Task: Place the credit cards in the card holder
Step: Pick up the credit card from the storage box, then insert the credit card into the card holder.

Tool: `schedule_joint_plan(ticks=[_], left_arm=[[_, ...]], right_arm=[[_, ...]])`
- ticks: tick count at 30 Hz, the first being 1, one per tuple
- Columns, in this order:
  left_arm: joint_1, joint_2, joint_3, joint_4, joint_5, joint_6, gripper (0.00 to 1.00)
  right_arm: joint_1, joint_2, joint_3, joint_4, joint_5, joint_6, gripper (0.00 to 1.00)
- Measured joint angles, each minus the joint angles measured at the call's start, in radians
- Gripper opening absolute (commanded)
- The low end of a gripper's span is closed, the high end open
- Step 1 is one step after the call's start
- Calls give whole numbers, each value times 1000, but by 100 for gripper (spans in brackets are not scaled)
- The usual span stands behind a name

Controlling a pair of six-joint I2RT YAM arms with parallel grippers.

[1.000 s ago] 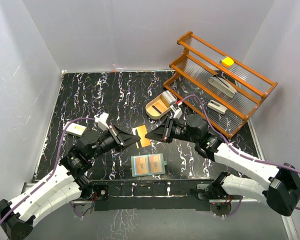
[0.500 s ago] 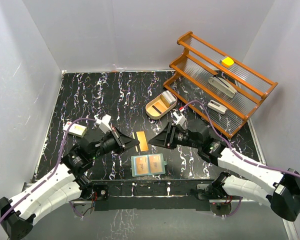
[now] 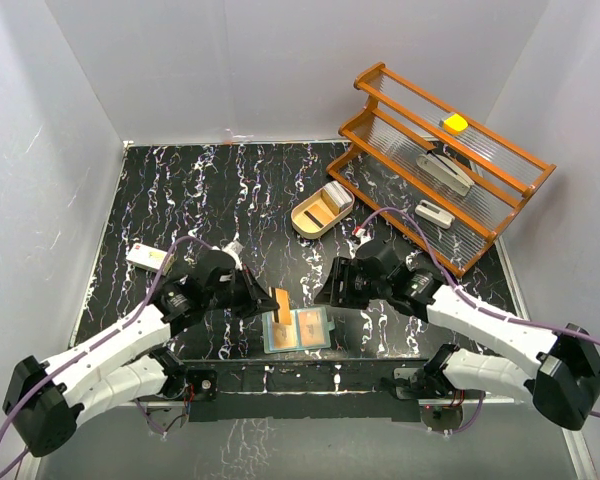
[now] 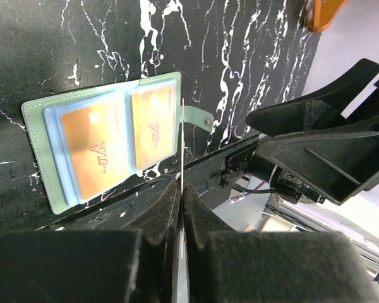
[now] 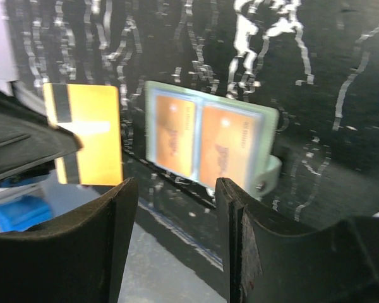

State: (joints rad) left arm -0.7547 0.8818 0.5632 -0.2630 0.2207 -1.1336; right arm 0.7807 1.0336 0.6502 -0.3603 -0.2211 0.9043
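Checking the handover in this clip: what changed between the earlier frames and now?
The right gripper let go of the orange card, opened and drew back slightly. The left gripper shut on it and carried it toward the near edge, and now holds it upright at the edge of the open card holder. The holder, the two cards in it, the oval tray and the rack stayed put.

The left arm point(image 3: 110, 352) and right arm point(image 3: 490, 322) look alike: smooth white shell links joined by chunky black motor housings, both bolted to a black bar point(image 3: 300, 380) at the near edge of the bench point(image 3: 200, 190). A purple cable point(image 3: 390, 211) loops loosely off each one. The fingers point(image 5: 117, 243) are matte black and wedge-shaped (their inner faces look softly textured, like foam).
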Motion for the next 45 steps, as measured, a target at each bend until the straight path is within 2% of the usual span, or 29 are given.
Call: schedule_joint_plan(ticks=[4,9,16,21,25,30,39,45], left_arm=[[0,41,-10,19,16,0,0],[0,86,-114,159,64,-40,0],[-1,140,-173,251,103,-72,0],[-1,148,-206,350,126,-92,0],[-1,167,-248,386,137,-101,0],[-1,187,-253,437,153,-88,0],[-1,243,-255,510,185,-55,0],[-1,245,-285,538,189,-45,0]], right_arm=[[5,44,32,-95,63,-69,62],[10,109,48,-145,120,-147,61],[33,233,53,-146,118,-217,53],[57,291,70,-144,127,-248,44],[71,306,74,-143,138,-254,37],[89,312,73,-135,152,-251,34],[117,317,71,-129,183,-244,17],[122,317,63,-124,198,-239,13]])
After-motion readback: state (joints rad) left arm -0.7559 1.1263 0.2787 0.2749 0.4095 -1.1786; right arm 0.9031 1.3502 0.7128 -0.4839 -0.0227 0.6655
